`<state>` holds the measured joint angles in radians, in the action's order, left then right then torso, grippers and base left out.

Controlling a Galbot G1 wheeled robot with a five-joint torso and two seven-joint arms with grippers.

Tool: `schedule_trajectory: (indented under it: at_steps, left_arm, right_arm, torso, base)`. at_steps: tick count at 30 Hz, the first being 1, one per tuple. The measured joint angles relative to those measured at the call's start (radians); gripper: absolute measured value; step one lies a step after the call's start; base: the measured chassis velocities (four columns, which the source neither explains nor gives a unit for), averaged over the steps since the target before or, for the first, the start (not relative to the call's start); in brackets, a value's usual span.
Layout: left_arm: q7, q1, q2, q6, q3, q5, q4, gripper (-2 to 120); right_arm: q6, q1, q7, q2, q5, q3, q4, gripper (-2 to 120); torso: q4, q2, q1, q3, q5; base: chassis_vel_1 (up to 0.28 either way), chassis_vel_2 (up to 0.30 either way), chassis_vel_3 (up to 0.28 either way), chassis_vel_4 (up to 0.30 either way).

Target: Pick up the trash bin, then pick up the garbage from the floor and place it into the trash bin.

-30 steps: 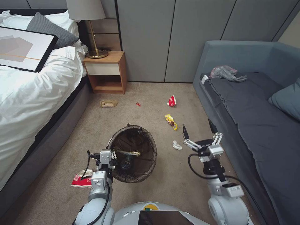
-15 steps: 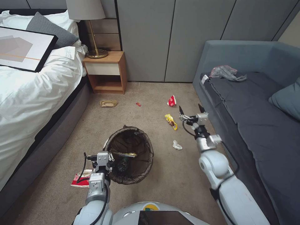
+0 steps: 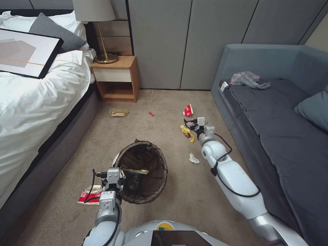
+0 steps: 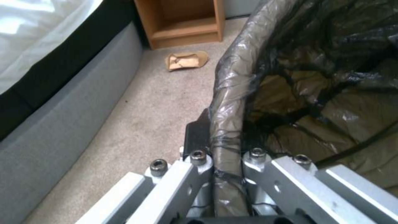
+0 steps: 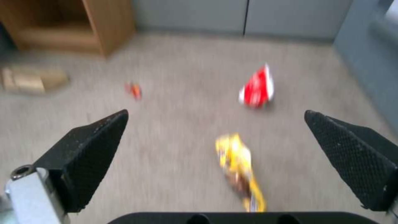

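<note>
Two grippers busy: my left gripper (image 4: pixel 226 174) clamps the trash bin (image 3: pixel 141 176) rim; right gripper (image 5: pixel 215 161), spread wide, hangs above the yellow wrapper (image 5: pixel 240 171). Next, I'd judge: lower, pinch it.

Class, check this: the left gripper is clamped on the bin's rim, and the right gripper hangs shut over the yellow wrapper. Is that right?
Not quite. The left gripper is clamped on the bin rim, but the right gripper is open, not shut: the right wrist view shows its fingers spread wide on either side of the yellow wrapper.
</note>
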<state>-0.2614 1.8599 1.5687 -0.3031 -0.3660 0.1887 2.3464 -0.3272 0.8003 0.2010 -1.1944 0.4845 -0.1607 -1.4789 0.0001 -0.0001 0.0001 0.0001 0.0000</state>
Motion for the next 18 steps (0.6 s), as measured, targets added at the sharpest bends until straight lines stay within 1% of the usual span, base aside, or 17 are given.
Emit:
schedule_trajectory:
  at_steps: [1, 2, 4, 7, 12, 13, 18]
  left_arm:
    - [0.000, 0.001, -0.002, 0.000, -0.001, -0.001, 0.002, 0]
    - [0.000, 0.001, -0.003, 0.000, 0.000, -0.001, 0.002, 0]
    - [0.000, 0.001, -0.003, 0.000, 0.000, -0.001, 0.003, 0]
    - [0.000, 0.002, -0.003, 0.000, 0.002, -0.001, 0.005, 0]
    - [-0.001, 0.006, -0.004, 0.000, 0.002, -0.002, 0.008, 0]
    - [-0.001, 0.007, -0.004, 0.001, 0.002, -0.002, 0.012, 0]
    - [-0.008, 0.008, -0.004, 0.002, 0.002, -0.002, 0.015, 0]
  right_arm:
    - [-0.048, -0.015, 0.002, -0.008, 0.008, 0.017, 0.036, 100]
    - [-0.074, -0.021, 0.002, -0.013, 0.013, 0.025, 0.057, 100]
    - [-0.089, -0.025, 0.002, -0.017, 0.014, 0.031, 0.072, 100]
    - [-0.132, -0.029, -0.002, -0.030, 0.009, 0.053, 0.133, 100]
    - [-0.140, -0.025, -0.018, -0.038, -0.021, 0.057, 0.186, 100]
    - [-0.148, -0.016, -0.030, -0.041, -0.039, 0.051, 0.211, 100]
    - [-0.181, 0.021, -0.061, -0.040, -0.084, 0.026, 0.242, 100]
  torso:
    - [-0.0002, 0.000, 0.000, 0.000, -0.0001]
    - [-0.0003, 0.000, 0.000, 0.000, 0.0000]
    - [-0.0002, 0.000, 0.000, 0.000, 0.0000]
    - [-0.0002, 0.000, 0.000, 0.000, 0.0000]
    - [-0.0002, 0.000, 0.000, 0.000, 0.0000]
    - [-0.0001, 0.000, 0.000, 0.000, 0.0000]
    - [-0.0003, 0.000, 0.000, 0.000, 0.0000]
  base:
    - [0.000, 0.000, 0.000, 0.000]
    - [0.000, 0.000, 0.000, 0.000]
    - [0.000, 0.000, 0.000, 0.000]
    - [0.000, 0.000, 0.000, 0.000]
    - [0.000, 0.000, 0.000, 0.000]
    - [0.000, 0.000, 0.000, 0.000]
    - [0.000, 0.000, 0.000, 0.000]
